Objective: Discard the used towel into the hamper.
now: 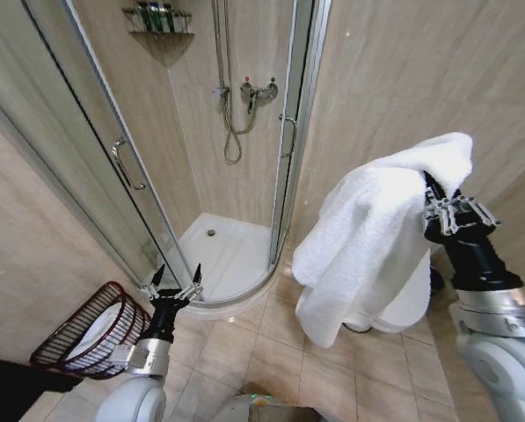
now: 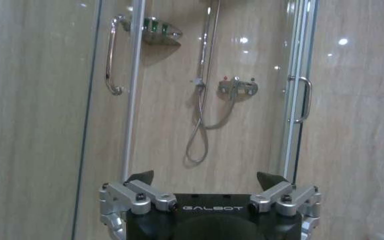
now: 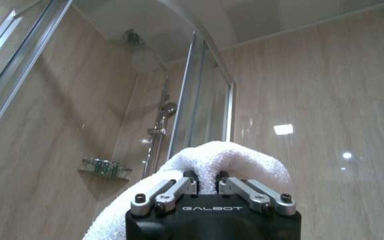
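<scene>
The right gripper (image 1: 433, 207) is raised high to the right of the shower stall (image 1: 231, 149), clenched on a fold of the white towel (image 1: 368, 237). In the right wrist view its two fingers (image 3: 178, 187) are drawn close together with a ridge of the towel (image 3: 225, 160) pinched between them. From that grip the towel drapes over the gripper and hangs down in a long, loose fall on the side nearer the stall, well off the tiled floor (image 1: 271, 352). Its lower end hangs in front of a white rounded fixture (image 1: 411, 303) that stands to the right of the stall.

The hamper (image 1: 91, 330), a dark red-brown wire basket with upright ribs, sits on the floor to the left of the stall, close to the beige wall. Something white lies inside it. The towel is well apart from the hamper, on the opposite side of the stall.

The left gripper (image 1: 176, 280) is held low, just in front of the stall's curved base and just beside the hamper. Its fingers (image 2: 142, 180) are spread wide with nothing between them, pointing towards the stall's glass door and the shower hose (image 2: 202, 125) behind it.
</scene>
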Available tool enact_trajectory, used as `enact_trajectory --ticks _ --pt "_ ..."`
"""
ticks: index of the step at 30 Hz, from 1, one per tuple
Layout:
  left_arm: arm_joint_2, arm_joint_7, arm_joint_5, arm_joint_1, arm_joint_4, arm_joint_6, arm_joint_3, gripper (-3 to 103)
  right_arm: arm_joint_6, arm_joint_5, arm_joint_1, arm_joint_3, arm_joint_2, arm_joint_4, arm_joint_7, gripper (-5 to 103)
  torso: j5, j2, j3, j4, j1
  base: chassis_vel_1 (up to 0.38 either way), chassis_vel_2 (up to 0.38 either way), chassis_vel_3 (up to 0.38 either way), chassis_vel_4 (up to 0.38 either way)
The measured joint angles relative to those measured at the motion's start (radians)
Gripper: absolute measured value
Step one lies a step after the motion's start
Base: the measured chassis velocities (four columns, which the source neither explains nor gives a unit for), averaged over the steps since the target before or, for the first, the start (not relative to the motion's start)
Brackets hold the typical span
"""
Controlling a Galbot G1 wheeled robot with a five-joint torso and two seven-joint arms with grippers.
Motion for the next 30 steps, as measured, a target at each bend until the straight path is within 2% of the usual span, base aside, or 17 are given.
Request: enact_trajectory --ticks 16,30 --pt "0.000 0.000 0.000 0.000 0.000 0.000 0.000 100 0.000 0.003 -0.006 0.007 -0.003 0.000 0.000 13 0.0000 0.090 0.049 0.0000 0.041 0.000 0.000 0.000 0.000" --pt "0.000 0.000 0.000 0.000 0.000 0.000 0.000 100 0.000 0.018 -0.001 0.018 -0.016 0.000 0.002 13 0.0000 0.150 0.081 0.0000 0.068 0.000 0.000 0.000 0.000"
